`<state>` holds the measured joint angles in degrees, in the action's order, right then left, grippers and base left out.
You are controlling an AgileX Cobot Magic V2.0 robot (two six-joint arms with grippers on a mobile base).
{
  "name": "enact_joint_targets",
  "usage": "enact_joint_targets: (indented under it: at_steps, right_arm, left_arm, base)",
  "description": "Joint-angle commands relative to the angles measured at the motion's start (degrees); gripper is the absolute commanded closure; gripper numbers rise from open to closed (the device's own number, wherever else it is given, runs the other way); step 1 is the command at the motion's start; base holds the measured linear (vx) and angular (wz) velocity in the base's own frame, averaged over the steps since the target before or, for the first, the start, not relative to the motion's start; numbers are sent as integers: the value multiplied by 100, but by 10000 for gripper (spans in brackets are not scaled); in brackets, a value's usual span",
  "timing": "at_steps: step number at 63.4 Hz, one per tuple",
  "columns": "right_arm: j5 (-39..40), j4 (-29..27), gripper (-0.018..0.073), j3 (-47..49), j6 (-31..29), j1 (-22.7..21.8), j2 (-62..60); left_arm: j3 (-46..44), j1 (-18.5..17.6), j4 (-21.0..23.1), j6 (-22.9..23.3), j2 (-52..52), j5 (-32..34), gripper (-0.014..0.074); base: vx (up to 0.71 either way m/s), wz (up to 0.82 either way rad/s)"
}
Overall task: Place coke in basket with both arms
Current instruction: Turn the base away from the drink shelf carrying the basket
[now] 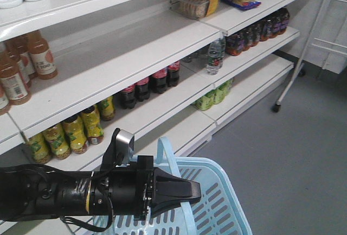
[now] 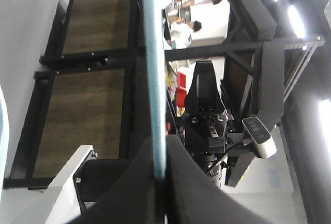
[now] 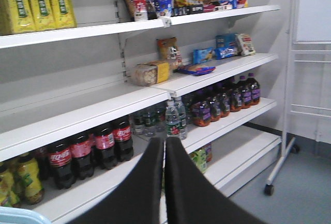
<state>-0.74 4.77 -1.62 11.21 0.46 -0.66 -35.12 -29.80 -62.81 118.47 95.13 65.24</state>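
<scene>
Four coke bottles (image 1: 150, 84) behind shelf (image 1: 179, 98) edge, left tool (image 1: 196, 191) clamping basket handle (image 1: 166, 151)

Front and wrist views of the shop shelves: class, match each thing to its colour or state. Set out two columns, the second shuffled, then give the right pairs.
Things
1. coke bottles
2. basket
3. right gripper
4. water bottles

Colour or state
A. shut, holding nothing
B. clear plastic
C. near-black, red labels
D. light blue, handle clamped by the left gripper

Pairs: 1-C, 2-D, 3-A, 4-B
</scene>
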Motion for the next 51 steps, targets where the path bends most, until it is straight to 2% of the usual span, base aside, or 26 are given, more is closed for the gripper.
enact_joint_targets:
  at_steps: [1,51]
  right_arm:
    - [465,33,564,-111,-1,-26,-63]
    - [465,33,564,-111,-1,-26,-63]
  left_arm:
    - [-133,-16,271,-5,-261,1343,603]
    - [-133,-16,265,-5,-261,1343,603]
  base:
    - [3,-46]
    - [7,-55]
